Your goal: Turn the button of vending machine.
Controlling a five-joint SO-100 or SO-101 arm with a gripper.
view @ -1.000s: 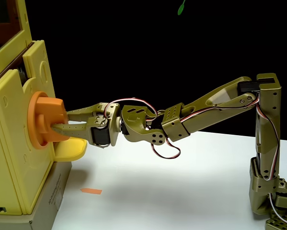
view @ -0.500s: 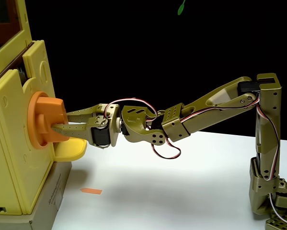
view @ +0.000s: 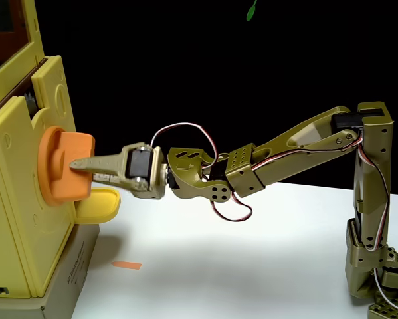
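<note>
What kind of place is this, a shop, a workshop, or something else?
Probably a hobby or lab test bench, not a shop: a small olive-green robot arm on a white table, a toy vending machine, and a black backdrop.

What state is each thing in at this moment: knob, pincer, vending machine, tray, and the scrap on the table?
Button: on the machine's front, bar gripped, broad face toward the camera.
Pincer: shut on the button's bar, wrist rolled edge-on.
Vending machine: upright on a pale base.
Yellow tray: empty as far as visible, sticking out below the button.
Orange scrap: lying flat on the white table, untouched.
</note>
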